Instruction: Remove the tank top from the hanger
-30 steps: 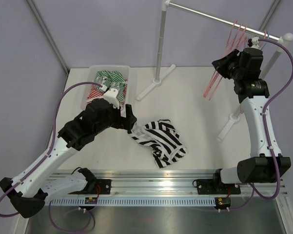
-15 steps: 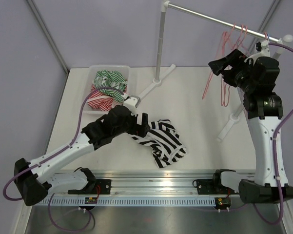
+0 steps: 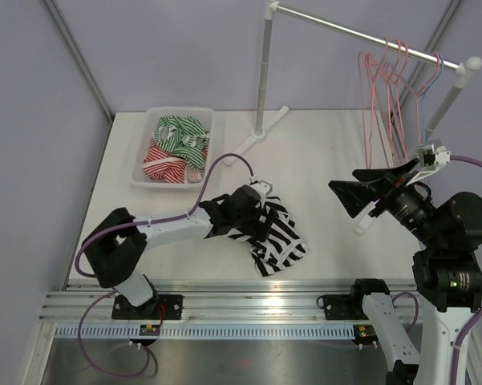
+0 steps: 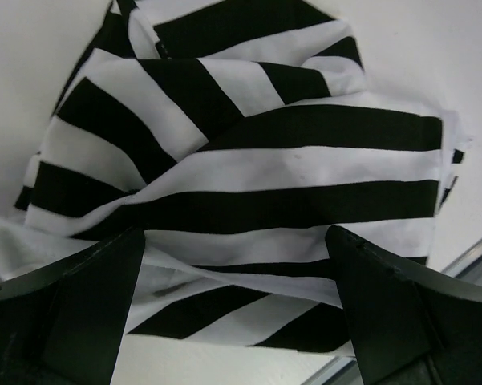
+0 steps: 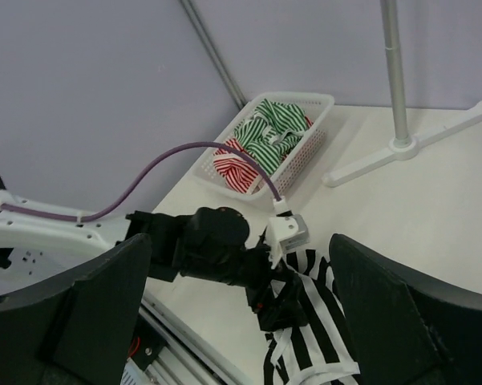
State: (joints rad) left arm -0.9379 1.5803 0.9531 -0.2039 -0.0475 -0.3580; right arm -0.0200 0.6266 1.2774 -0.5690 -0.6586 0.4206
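Where the overhead view covers the whole table (image 3: 321, 160), it shows one black-and-white striped tank top (image 3: 279, 237) lying crumpled on the surface, off any hanger. One rail (image 3: 329, 24) carries a group of wire hangers (image 3: 385, 88), at least four; the exact number cannot be told. One basket (image 3: 176, 111) holds green-striped and red-striped garments. The left arm lies low, elbow folded, with the left gripper (image 3: 253, 216) over the tank top's left edge. The right arm stands upright, and the right gripper (image 3: 349, 196) is raised, pointing left, apart from the hangers.

In the left wrist view, both fingers (image 4: 88, 297) stand wide apart, with striped cloth spread beneath and between them.

In the right wrist view, the fingers (image 5: 88, 305) are spread wide, holding nothing. Below them are one basket, the left arm and the tank top.
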